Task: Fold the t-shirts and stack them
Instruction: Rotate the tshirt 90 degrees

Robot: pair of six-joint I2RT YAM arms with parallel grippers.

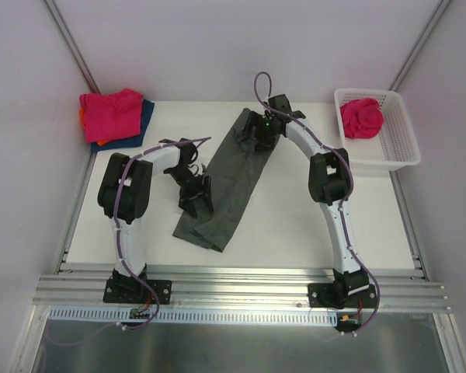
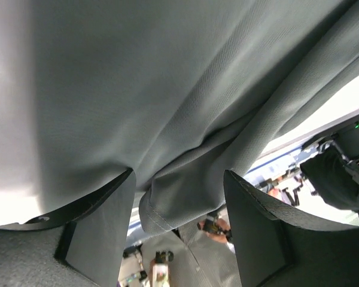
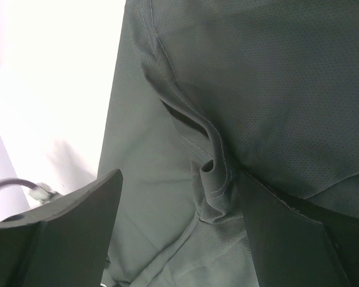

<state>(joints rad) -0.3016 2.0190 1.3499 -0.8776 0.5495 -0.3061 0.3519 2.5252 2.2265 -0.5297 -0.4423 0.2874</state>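
Folds of dark grey t-shirt (image 1: 231, 186) sit between the spread jaws of left claw (image 2: 179, 182) and right claw (image 3: 180, 179).

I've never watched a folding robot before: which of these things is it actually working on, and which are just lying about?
Part of the job: dark grey t-shirt mid-table; folded pink t-shirt, blue t-shirt and orange t-shirt stacked far left; crumpled pink t-shirt waiting far right.
Just lying about: white basket, merely holding that crumpled shirt.
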